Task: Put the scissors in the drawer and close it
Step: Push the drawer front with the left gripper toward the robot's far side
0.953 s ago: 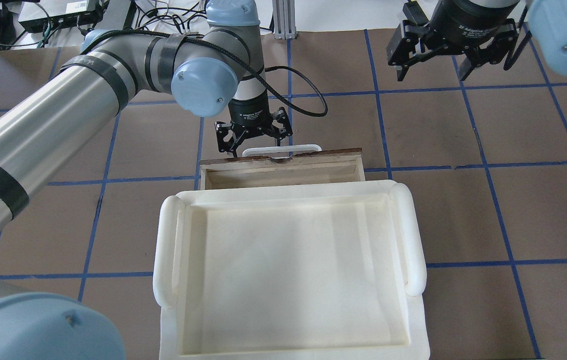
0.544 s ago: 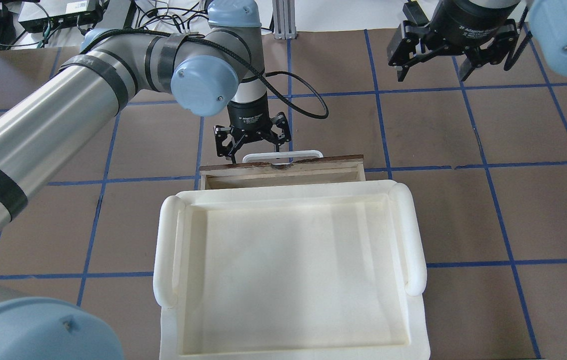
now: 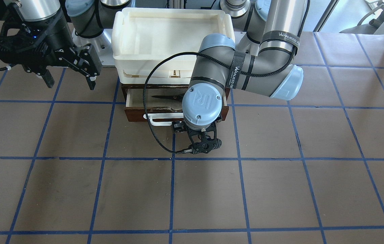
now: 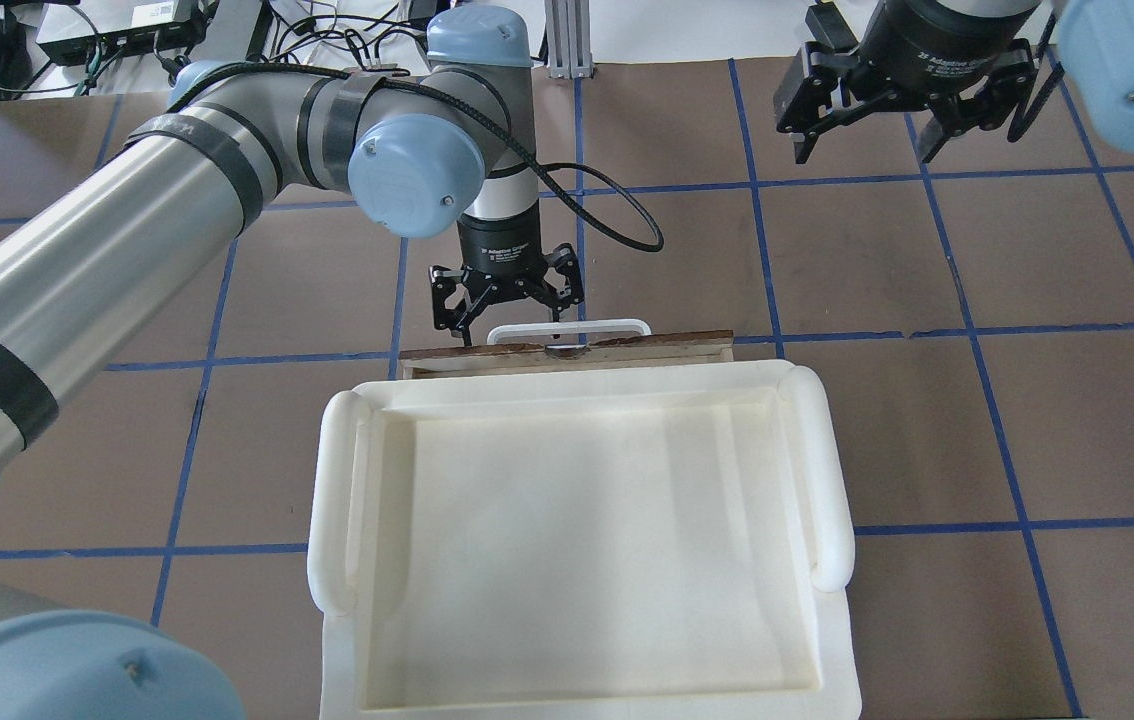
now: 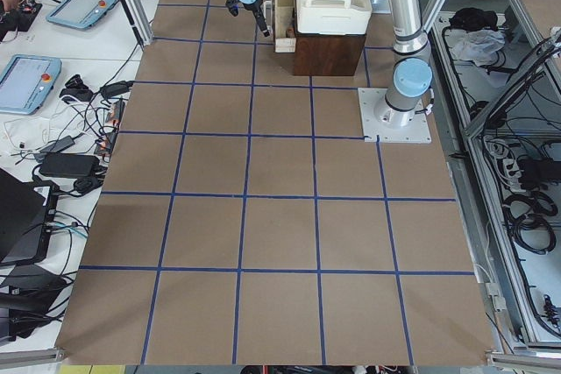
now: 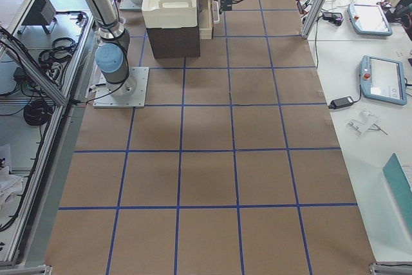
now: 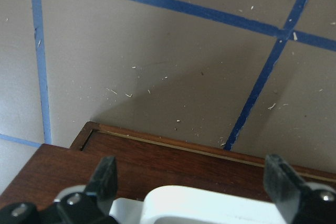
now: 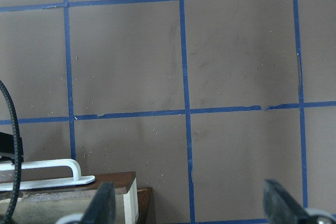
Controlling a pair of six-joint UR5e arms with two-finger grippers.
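Observation:
The dark brown drawer (image 3: 137,114) with its white bar handle (image 3: 160,119) stands partly open under the cream tray. The scissors (image 3: 167,97) lie inside on the pale floor; only their dark blades show, and my left wrist hides the handles. My left gripper (image 4: 512,325) is open, its fingers straddling the handle (image 4: 567,328) against the drawer front (image 4: 687,342). In the left wrist view the gripper (image 7: 191,182) is spread either side of the handle (image 7: 210,203). My right gripper (image 4: 862,150) is open and empty, high at the far right, away from the drawer.
A large cream-white tray (image 4: 337,500) sits on top of the brown cabinet (image 5: 327,50) that holds the drawer. Brown table surface with blue tape lines (image 4: 967,330) lies all around. A black cable (image 3: 146,101) loops from my left wrist over the drawer.
My left gripper has pushed the drawer front toward the cabinet. The strip of drawer interior seen from overhead has shrunk to almost nothing. The right arm has barely moved.

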